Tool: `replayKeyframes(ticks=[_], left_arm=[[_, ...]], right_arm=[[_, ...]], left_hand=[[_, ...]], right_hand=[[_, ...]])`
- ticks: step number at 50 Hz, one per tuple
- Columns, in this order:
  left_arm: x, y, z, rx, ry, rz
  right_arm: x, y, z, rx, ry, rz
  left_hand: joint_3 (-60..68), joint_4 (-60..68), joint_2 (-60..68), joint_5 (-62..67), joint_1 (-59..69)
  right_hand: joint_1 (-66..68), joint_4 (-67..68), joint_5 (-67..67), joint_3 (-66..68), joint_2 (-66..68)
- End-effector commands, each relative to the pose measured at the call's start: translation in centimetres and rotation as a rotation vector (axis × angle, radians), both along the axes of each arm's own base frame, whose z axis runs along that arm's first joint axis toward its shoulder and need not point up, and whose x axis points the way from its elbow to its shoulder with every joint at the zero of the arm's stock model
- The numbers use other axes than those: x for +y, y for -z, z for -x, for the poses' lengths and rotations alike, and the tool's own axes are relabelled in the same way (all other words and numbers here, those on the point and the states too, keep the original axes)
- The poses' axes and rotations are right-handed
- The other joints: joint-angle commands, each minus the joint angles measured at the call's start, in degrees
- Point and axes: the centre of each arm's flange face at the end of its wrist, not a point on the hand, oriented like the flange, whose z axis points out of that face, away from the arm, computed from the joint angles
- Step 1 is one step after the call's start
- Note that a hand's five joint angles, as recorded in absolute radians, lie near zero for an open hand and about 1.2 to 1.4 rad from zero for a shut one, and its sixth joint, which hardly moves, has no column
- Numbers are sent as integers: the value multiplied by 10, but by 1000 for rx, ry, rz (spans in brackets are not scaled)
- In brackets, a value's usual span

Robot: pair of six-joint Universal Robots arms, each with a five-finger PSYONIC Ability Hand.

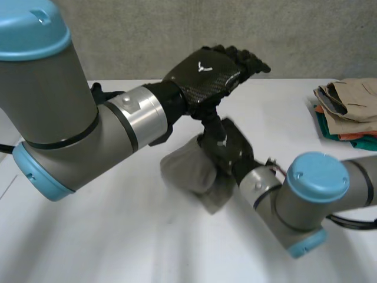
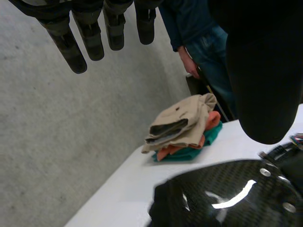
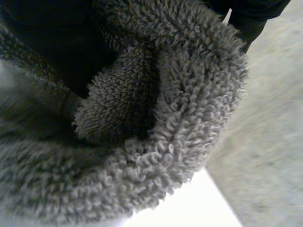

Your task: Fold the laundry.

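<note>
One grey terry towel (image 1: 187, 171) is held bunched above the bench (image 1: 88, 247) in the right robot hand (image 1: 228, 146). In the right wrist view the terry wraps that hand closely. The left robot hand (image 1: 207, 72) hovers above the towel, fingers (image 2: 71, 47) straight and spread, holding nothing. Its wrist view shows one stack of folded clothes (image 2: 182, 130), tan over orange over teal, well apart from the towel. One person (image 2: 199, 33) in jeans, cut off above the waist, stands farther off.
</note>
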Motion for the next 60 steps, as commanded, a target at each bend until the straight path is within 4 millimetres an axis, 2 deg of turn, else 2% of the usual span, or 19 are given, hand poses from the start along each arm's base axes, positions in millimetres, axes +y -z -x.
replayKeyframes(ticks=[1, 3, 8, 9, 11, 12, 15, 16, 19, 20, 23, 27, 28, 32, 37, 38, 42, 52, 60], left_arm=[[2, -30, -4, 57, -6, 69], [2, -38, -6, 74, -10, 87], [3, -59, -9, 135, -15, 133], [3, -60, -9, 142, -14, 131], [2, -62, -9, 159, -12, 124], [3, -62, -8, 164, -9, 121], [2, -61, -8, 168, -8, 108], [2, -60, -8, 166, -8, 106], [2, -55, -8, 157, -7, 91], [2, -53, -7, 154, -7, 87], [1, -45, -6, 140, -7, 69], [0, -39, -6, 127, -9, 54], [0, -37, -5, 124, -9, 49], [-1, -27, -4, 106, -7, 30], [0, -25, -3, 101, -4, 26], [0, -25, -3, 101, -4, 26], [0, -26, -3, 102, -4, 28], [3, -28, -3, 108, -1, 28], [4, -28, -5, 108, -2, 25]], right_arm=[[-44, -63, 5, -120, 141, 151], [-74, -89, 27, -161, 224, 214], [-110, -152, 66, -283, 324, 326], [-124, -171, 85, -321, 363, 351], [-137, -183, 104, -345, 403, 365], [-149, -193, 126, -360, 449, 376], [-166, -204, 156, -378, 508, 391], [-178, -205, 177, -384, 546, 398], [-197, -192, 205, -374, 601, 380], [-211, -174, 223, -359, 641, 356], [-231, -148, 248, -325, 675, 337], [-254, -97, 273, -281, 689, 267], [-259, -73, 282, -256, 687, 226], [-262, -25, 296, -190, 654, 124], [-258, -14, 294, -154, 578, 101], [-258, -16, 295, -154, 575, 105], [-257, -36, 304, -159, 604, 142], [-233, -87, 318, -197, 682, 110], [-196, -119, 360, -196, 815, -62]], left_hand=[[-3, 2, -2, -9, 11], [-3, 2, -2, -9, 11], [-3, 2, -2, -9, 11], [-3, 2, -2, -9, 11], [-3, 2, -2, -9, 11], [-3, 2, -2, -9, 11], [-3, 2, -2, -9, 11], [-3, 2, -2, -9, 11], [-1, 4, 0, -7, 12], [-1, 4, 0, -7, 12], [-1, 4, 0, -7, 12], [-1, 4, 0, -7, 12], [-1, 4, 0, -7, 12], [-1, 4, 0, -7, 12], [-1, 4, 0, -7, 12], [-1, 4, 0, -7, 12], [-1, 4, 0, -7, 12], [-1, 4, 0, -7, 12], [-1, 4, 0, -7, 12]], right_hand=[[214, 119, 162, 140, 143], [214, 119, 162, 140, 143], [214, 119, 162, 140, 143], [214, 119, 162, 140, 143], [214, 119, 162, 140, 143], [214, 119, 162, 140, 143], [214, 119, 162, 140, 143], [214, 119, 162, 140, 143], [214, 119, 162, 140, 143], [214, 119, 162, 140, 143], [214, 119, 162, 140, 143], [214, 119, 162, 140, 143], [214, 119, 162, 140, 143], [214, 119, 162, 140, 143], [214, 119, 162, 140, 143], [195, 100, 142, 120, 124], [-486, -581, -538, -560, -557], [-486, -581, -538, -560, -557], [-486, -581, -538, -560, -557]])
